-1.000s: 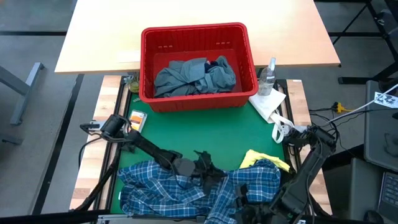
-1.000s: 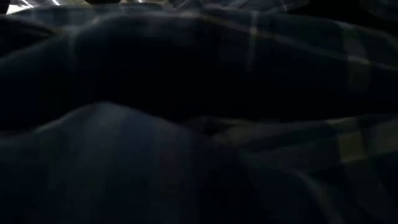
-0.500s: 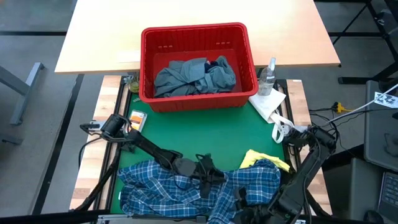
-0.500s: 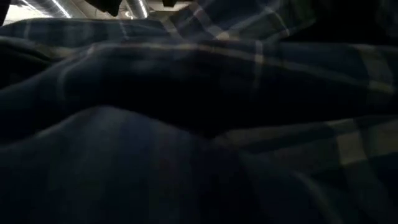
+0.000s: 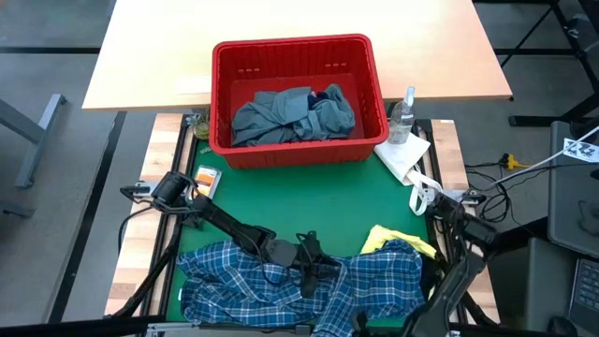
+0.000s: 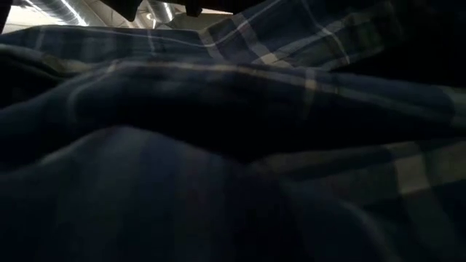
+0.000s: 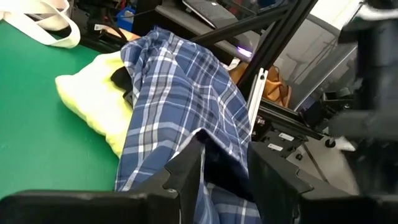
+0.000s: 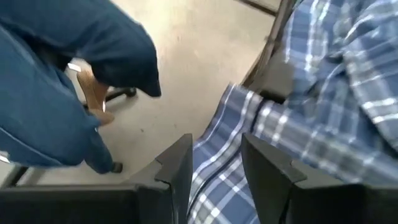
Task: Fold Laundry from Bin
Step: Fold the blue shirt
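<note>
A green mat (image 5: 309, 201) covers the near half of the worktable, with a pale wooden tabletop (image 5: 281, 47) behind it. The red bin (image 5: 297, 98) sits at the mat's far edge, and inside it lie a large grey-blue garment (image 5: 285, 117) and, tucked against its right side, a dark navy one (image 5: 334, 94). To the right of the bin are a clear spray bottle (image 5: 404, 114) and a white cloth bag (image 5: 404, 154).

The blue-white plaid shirt (image 5: 299, 285) lies spread and rumpled along the mat's near edge, filling the low view with dark folds (image 6: 233, 145). A small yellow garment (image 5: 393, 241) peeks out from under the shirt's far right corner; in the left wrist view it (image 7: 93, 102) lies flat on the green with the plaid draped over its edge.

The left gripper (image 5: 306, 270) rests over the middle of the shirt, its arm reaching in from the left. In its wrist view the fingers (image 7: 186, 171) stand apart with a fold of plaid (image 7: 186, 112) rising between and beyond them; the cloth looks loose in the gap, not pinched.

The right gripper (image 8: 214, 168) hangs low at the table's near right corner, beside the shirt's hanging hem. Its fingers are parted, with plaid cloth (image 8: 323, 106) showing just past them, though a grip cannot be made out. Beyond it, blue-clothed legs of a person (image 8: 56, 93) show over the floor.
</note>
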`<control>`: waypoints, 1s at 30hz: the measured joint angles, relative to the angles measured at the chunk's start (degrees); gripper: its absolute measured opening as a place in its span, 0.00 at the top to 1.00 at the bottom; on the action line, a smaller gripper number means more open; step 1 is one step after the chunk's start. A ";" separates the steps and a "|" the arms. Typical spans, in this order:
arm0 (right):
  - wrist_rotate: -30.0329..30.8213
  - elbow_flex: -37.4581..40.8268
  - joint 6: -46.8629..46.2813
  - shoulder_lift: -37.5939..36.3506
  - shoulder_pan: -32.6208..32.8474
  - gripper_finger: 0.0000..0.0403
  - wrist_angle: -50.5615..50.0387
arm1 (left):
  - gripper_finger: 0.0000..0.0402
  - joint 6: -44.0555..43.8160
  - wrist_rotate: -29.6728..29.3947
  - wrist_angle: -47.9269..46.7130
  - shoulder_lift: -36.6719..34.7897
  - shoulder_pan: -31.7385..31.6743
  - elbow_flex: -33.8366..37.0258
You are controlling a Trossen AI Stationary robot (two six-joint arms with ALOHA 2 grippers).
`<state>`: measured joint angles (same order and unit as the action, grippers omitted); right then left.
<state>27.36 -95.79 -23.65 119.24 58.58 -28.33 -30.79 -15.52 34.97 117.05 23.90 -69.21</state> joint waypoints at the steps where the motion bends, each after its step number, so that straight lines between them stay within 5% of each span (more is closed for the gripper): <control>1: 0.00 0.00 -0.07 0.79 0.10 0.66 -0.20 | 0.69 -0.02 -0.01 -0.01 0.00 0.00 0.00; 23: -1.58 0.00 -0.25 7.16 -2.29 0.66 -14.88 | 0.69 -0.15 -0.01 -0.09 0.00 0.00 0.00; 30: -9.66 -0.13 -0.21 8.07 -4.77 0.66 -16.55 | 0.69 -0.12 0.01 -0.10 0.00 0.00 0.00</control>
<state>17.69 -95.92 -23.86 127.30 53.81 -44.88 -30.92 -15.51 34.87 117.05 23.90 -69.21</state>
